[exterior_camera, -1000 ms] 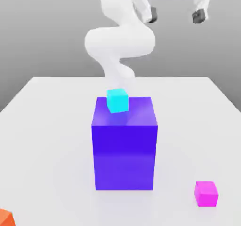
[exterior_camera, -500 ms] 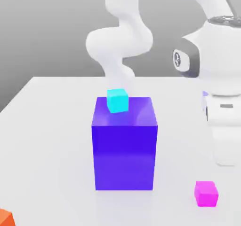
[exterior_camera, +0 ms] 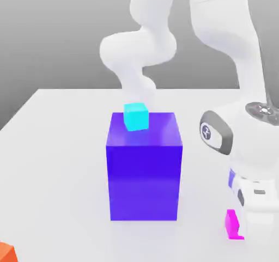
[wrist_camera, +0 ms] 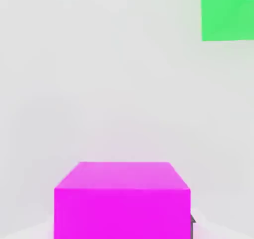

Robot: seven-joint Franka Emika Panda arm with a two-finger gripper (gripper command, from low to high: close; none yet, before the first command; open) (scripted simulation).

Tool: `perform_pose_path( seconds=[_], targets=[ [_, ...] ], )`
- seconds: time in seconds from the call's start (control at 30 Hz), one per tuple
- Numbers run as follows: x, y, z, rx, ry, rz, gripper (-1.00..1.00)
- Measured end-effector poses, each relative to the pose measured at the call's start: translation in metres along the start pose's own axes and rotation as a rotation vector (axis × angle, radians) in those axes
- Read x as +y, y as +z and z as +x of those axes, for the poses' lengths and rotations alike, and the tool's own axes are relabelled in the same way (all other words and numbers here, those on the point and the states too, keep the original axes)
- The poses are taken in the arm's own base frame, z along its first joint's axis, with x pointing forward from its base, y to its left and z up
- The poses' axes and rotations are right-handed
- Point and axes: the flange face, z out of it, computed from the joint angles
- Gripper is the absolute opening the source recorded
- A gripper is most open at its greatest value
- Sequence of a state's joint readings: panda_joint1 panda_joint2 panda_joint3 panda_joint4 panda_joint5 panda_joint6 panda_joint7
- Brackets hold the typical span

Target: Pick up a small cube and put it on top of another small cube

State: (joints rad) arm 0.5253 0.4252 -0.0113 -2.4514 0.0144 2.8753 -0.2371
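The small magenta-pink cube (exterior_camera: 233, 224) rests on the white table (exterior_camera: 54, 163) at the front of the exterior view's right, mostly hidden behind my hand. My gripper (exterior_camera: 245, 231) has come straight down over it and is shut on it. In the hand view the small cube (wrist_camera: 122, 200) looms large between the jaws, with a dark fingertip (wrist_camera: 192, 222) pressed against its side. A small cyan cube (exterior_camera: 135, 116) sits on top of the big blue-violet block (exterior_camera: 144, 174) in the middle of the table.
A small orange cube (exterior_camera: 5, 253) lies at the front corner on the exterior view's left. A green square (wrist_camera: 227, 12) lies on the table surface some way from the pink cube. The tall blue-violet block stands to the left of my hand.
The arm swung down from high above the table onto the magenta cube, covering most of it. The fingers went from open to shut around the cube.
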Motion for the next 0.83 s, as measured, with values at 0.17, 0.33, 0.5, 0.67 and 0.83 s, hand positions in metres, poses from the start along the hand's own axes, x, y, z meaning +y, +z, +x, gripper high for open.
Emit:
perform_pose_path(
  seconds=[0.17,0.33,0.5,0.67,0.83],
  targets=[
    [0.0,-0.054,0.001,0.0,-0.001,0.001,-1.0],
    [-0.013,-0.079,0.052,0.0,-0.049,0.004,-1.0],
    [-0.028,-0.103,0.105,0.0,-0.097,0.003,-1.0],
    [-0.034,-0.06,0.125,0.0,-0.113,0.002,1.0],
    [-0.034,-0.06,0.125,0.0,-0.113,0.002,1.0]
  ],
)
